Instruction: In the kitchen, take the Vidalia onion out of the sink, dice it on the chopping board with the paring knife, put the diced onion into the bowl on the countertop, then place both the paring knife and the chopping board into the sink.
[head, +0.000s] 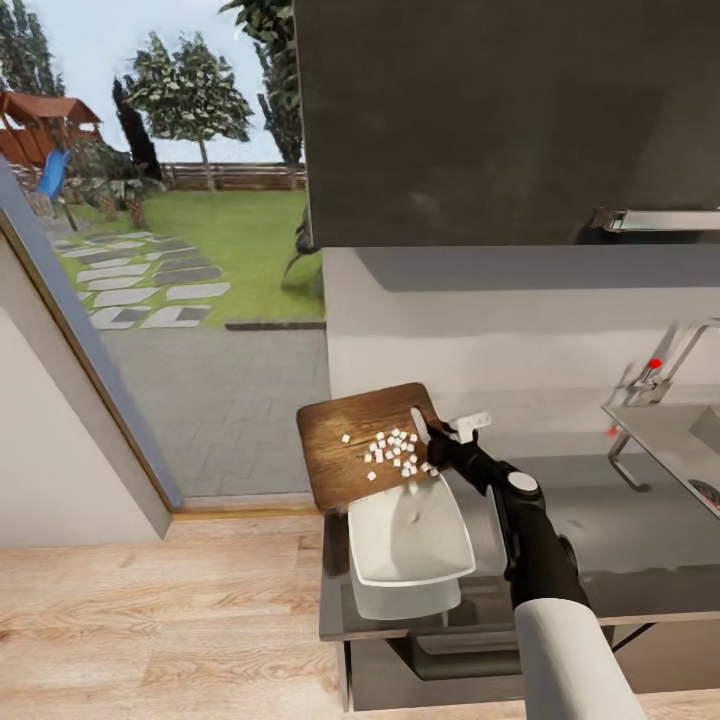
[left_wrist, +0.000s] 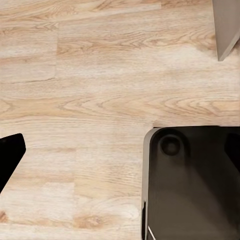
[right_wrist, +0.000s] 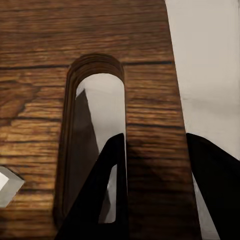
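Wooden chopping board (head: 365, 440) clamped by right gripper (head: 446, 446) | left gripper state untellable

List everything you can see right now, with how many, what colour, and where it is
chopping board: one, dark brown, lifted and tilted over the bowl
diced onion: many small pale cubes, on the board, some at its lower edge
bowl: one, white, on the countertop's left end
countertop: one, grey, along the wall
sink: one, steel, far right
faucet: one, chrome with red dot, behind the sink
wooden floor: pale, below
right gripper: black jaws clamped on the board's edge beside its slot handle
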